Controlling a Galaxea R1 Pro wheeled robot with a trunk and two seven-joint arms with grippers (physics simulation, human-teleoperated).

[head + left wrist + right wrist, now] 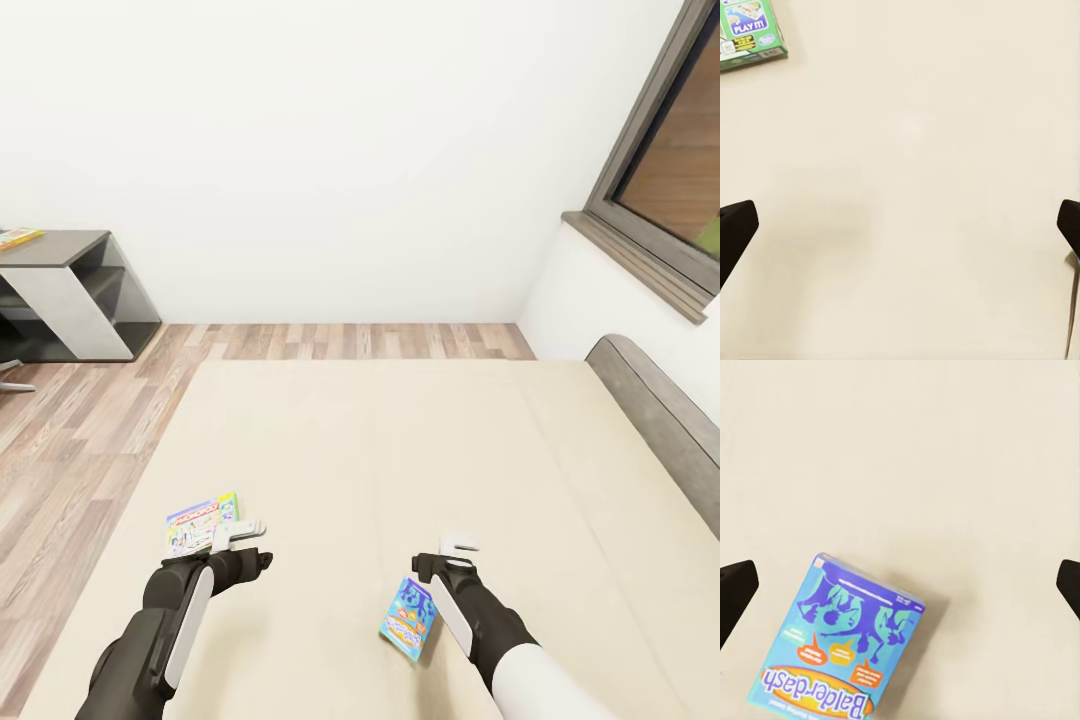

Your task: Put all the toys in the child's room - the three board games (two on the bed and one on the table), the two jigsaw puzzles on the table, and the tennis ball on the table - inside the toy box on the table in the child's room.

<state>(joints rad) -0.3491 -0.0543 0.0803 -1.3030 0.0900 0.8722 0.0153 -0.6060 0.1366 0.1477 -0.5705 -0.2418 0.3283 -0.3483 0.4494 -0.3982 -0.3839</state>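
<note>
Hovering over bed [420, 440], picking up board games stage. Right gripper [458, 548] wide open, empty, blue game box [840, 652] just below, off-centre. Left gripper [240, 533] spread wide, empty, green-edged game box [748, 31] off to side. Next: probably centre, descend, pinch box edge.

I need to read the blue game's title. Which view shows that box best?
The right wrist view: the blue board game is large, its lettering legible. The head view shows it small beside the right gripper.
</note>
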